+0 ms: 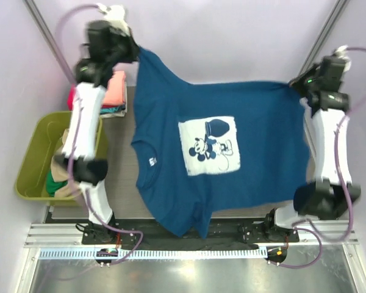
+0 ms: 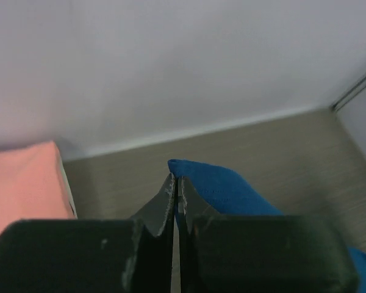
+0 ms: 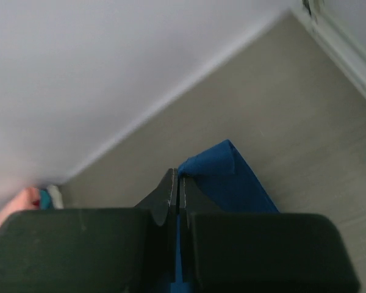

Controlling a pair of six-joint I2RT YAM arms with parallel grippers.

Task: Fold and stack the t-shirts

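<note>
A navy blue t-shirt with a white cartoon patch hangs spread out above the table, held up by two corners. My left gripper is shut on its far left corner; the cloth shows pinched between the fingers in the left wrist view. My right gripper is shut on the far right corner, and the cloth pokes out past the fingers in the right wrist view. A folded stack with a salmon-pink shirt on top sits at the far left.
An olive-green plastic tub stands at the left with tan and green cloth inside. The pale back wall is close behind both grippers. The salmon-pink stack also shows in the left wrist view.
</note>
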